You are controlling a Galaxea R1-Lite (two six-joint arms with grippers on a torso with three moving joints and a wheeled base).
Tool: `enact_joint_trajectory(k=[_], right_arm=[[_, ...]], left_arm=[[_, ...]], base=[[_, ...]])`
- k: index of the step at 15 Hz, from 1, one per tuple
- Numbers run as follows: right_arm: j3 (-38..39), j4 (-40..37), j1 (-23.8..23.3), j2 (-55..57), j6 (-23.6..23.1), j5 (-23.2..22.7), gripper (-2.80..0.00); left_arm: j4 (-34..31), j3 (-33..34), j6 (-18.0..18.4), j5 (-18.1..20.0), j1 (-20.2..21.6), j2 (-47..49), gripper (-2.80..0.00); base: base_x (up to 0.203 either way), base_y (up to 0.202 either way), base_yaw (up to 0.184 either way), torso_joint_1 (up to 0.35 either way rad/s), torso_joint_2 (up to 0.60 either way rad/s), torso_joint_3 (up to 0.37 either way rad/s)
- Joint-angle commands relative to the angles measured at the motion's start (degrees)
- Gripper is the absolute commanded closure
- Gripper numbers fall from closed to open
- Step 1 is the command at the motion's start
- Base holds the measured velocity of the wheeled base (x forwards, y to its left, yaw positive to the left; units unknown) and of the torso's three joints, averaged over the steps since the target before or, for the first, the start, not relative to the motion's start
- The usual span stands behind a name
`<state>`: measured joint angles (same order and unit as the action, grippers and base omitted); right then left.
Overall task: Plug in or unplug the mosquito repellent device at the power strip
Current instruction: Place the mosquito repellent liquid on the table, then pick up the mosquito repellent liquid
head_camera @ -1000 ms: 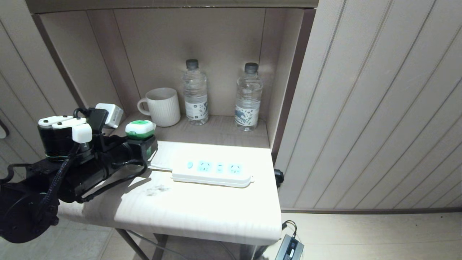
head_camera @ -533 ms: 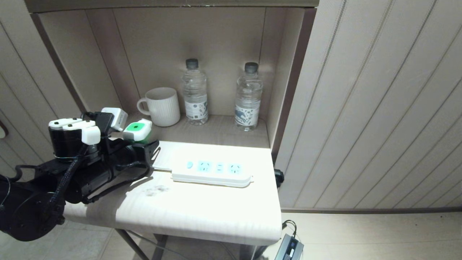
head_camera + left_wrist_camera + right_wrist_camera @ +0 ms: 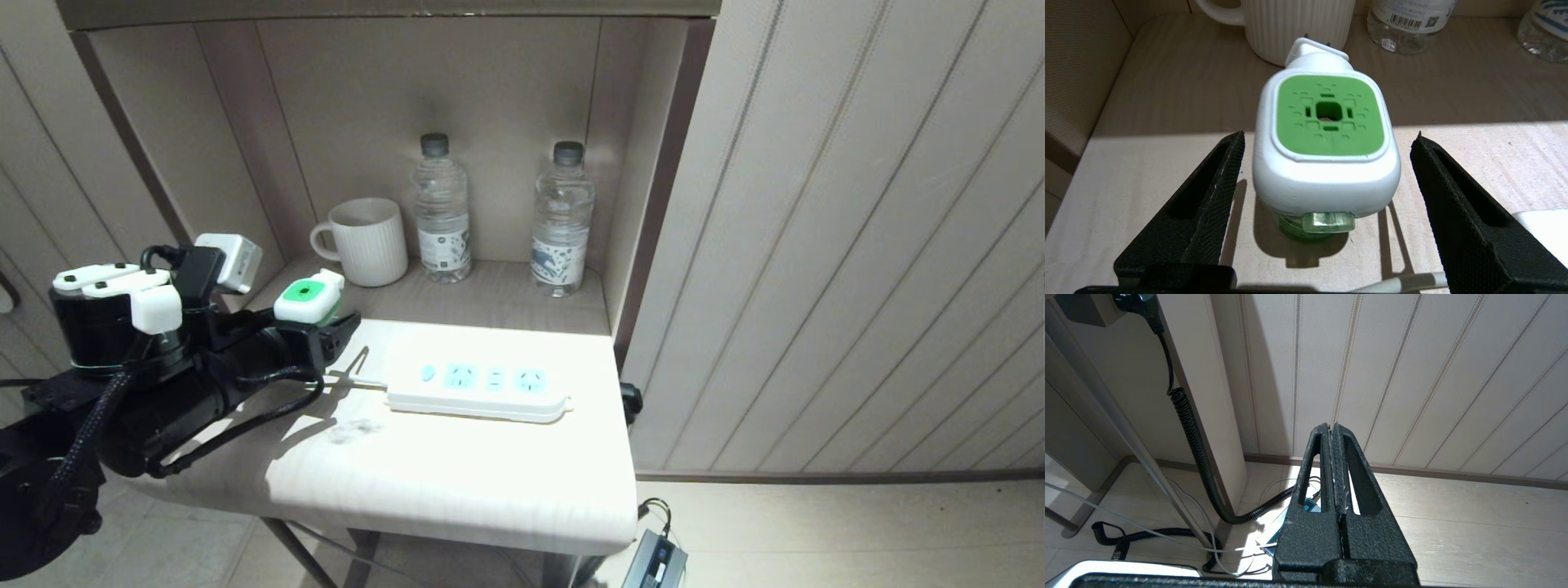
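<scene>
- The device (image 3: 1326, 143) stands on the table (image 3: 457, 474) left of the strip (image 3: 478, 392), unplugged, its prongs aimed away toward the mug (image 3: 369, 241).
- Left gripper (image 3: 1327, 196) straddles it, jaws wide, touching nothing.
- Right gripper (image 3: 1334, 473), closed and empty, hangs well above the floor; the left is far nearer.

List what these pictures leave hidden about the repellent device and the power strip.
- Mosquito repellent device: its bottle, left wrist view, mostly hidden under its white head.
- Its prongs: cut short by the head.
- Power strip: cord's far end, head view, lost behind the left gripper.
- Socket details: too small.
</scene>
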<state>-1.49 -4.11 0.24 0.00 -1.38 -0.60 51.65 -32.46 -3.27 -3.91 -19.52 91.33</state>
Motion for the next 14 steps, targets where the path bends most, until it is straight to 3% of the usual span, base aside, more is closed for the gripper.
enact_joint_trajectory(k=[1,6,7,11,14], right_arm=[[0.0,0.0,0.0,0.0,0.0,0.0,0.0],[0.0,0.0,0.0,0.0,0.0,0.0,0.0],[0.0,0.0,0.0,0.0,0.0,0.0,0.0],[0.0,0.0,0.0,0.0,0.0,0.0,0.0],[0.0,0.0,0.0,0.0,0.0,0.0,0.0]], left_arm=[[0.3,1.6,0.1,0.1,-0.4,-4.6,-2.8],[-1.1,6.7,1.3,1.6,-1.9,-20.7,-2.8],[-1.5,7.7,2.1,2.1,-2.1,-24.0,0.0],[-5.6,10.2,5.7,1.4,-1.7,-36.3,0.0],[-21.9,11.5,7.0,1.7,4.5,-47.1,0.0]], base=[[0.0,0.0,0.0,0.0,0.0,0.0],[0.0,0.0,0.0,0.0,0.0,0.0],[0.0,0.0,0.0,0.0,0.0,0.0],[0.0,0.0,0.0,0.0,0.0,0.0],[0.0,0.0,0.0,0.0,0.0,0.0]])
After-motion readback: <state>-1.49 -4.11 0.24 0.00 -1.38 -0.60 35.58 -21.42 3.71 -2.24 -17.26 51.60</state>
